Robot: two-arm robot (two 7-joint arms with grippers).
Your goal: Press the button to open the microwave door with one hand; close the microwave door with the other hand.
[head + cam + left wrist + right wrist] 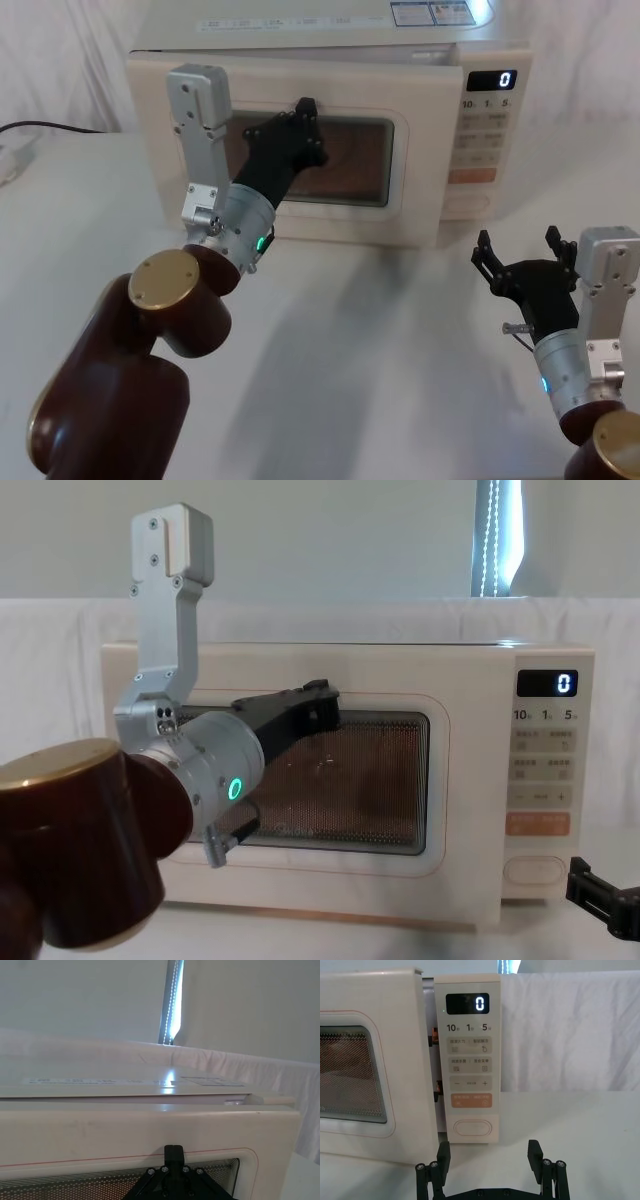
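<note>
Centrally, a cream microwave oven [330,60] is seen on the white table [380,360]. Its wide cream door with a dark mesh window [365,1080] is not latched: a narrow gap is visible between the door's edge and the keypad panel [468,1060]. The black left gripper [300,115] is placed against the upper part of the door window [400,780]; its fingers are closed. The black right gripper [490,1152] is held over the table with fingers spread, in front of and below the plain cream oval button [472,1128], apart from it.
</note>
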